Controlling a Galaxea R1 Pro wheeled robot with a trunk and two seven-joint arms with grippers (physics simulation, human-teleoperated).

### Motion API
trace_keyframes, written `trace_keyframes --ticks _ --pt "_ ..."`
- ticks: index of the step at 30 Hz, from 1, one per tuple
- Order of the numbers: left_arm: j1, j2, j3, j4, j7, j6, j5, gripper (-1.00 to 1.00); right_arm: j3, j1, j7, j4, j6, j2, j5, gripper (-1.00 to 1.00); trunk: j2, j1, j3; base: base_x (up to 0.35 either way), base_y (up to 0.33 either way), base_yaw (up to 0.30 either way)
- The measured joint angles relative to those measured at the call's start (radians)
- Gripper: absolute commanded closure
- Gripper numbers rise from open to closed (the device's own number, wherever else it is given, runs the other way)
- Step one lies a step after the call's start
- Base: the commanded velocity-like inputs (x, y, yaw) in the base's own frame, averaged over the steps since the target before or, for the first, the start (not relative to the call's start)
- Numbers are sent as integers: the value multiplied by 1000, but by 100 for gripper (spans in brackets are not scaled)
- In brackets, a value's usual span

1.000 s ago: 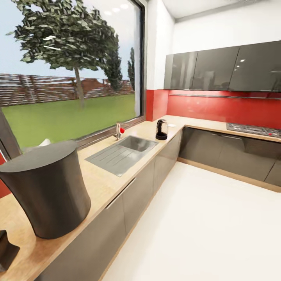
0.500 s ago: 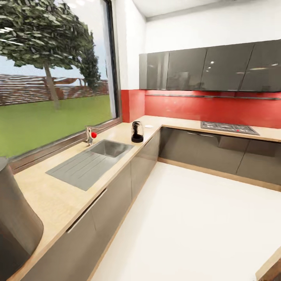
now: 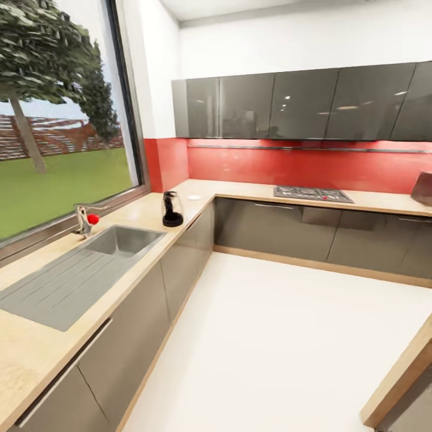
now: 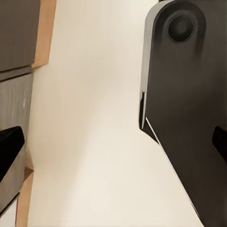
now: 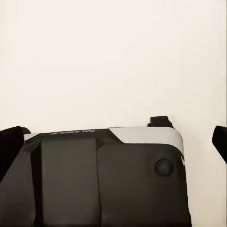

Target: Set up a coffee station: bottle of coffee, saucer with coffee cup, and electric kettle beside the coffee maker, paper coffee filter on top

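An L-shaped kitchen shows in the head view, with a wooden tabletop (image 3: 135,211) running under a large window (image 3: 60,120) and turning along a red backsplash (image 3: 300,165) beneath dark grey wall cabinets (image 3: 288,105). The electric kettle (image 3: 171,209), dark and upright, stands on the tabletop near the inner corner, just beyond the sink (image 3: 123,240). A small white round thing, perhaps the saucer (image 3: 194,197), lies flat on the tabletop a little behind the electric kettle and apart from it; it is too small to tell for certain. The sink's ribbed drainer (image 3: 57,288) spreads toward the camera, and a tap (image 3: 84,219) with a red knob stands at the window side of the basin. A hob (image 3: 312,194) is set into the far run of tabletop, and a dark object sits at the far right edge, cut off by the frame. The floor (image 3: 282,342) is pale. In the left wrist view the left gripper (image 4: 113,142) has its dark fingers (image 4: 9,142) at opposite edges of the picture, spread wide with nothing between them, over the pale floor beside a dark part of the robot's body. In the right wrist view the right gripper (image 5: 113,142) likewise has its fingers (image 5: 10,139) spread wide and holding nothing, above a dark robot housing
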Motion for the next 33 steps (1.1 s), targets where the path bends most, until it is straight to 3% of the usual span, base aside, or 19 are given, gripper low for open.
trace_keyframes --ticks 5,9,12,18,33 --pt "0 1 0 1 0 1 0 -100 3 45 40 2 -1 -56 26 -100 0 0 0 297 -170 -300" --pt "0 0 0 1 0 1 0 -100 4 106 74 3 -2 -80 131 -100 0 0 0 297 -169 -300" --pt "0 -1 -1 1 0 0 4 -100 5 189 88 2 -6 -85 217 -100 0 0 0 297 -169 -299" --pt "0 0 -1 0 0 0 5 -100 3 209 149 -2 -8 -80 225 -100 0 0 0 297 -169 -138" --pt "0 1 -1 -1 0 1 6 -100 -3 210 155 -27 -13 -63 224 -100 0 0 0 318 -101 -4"
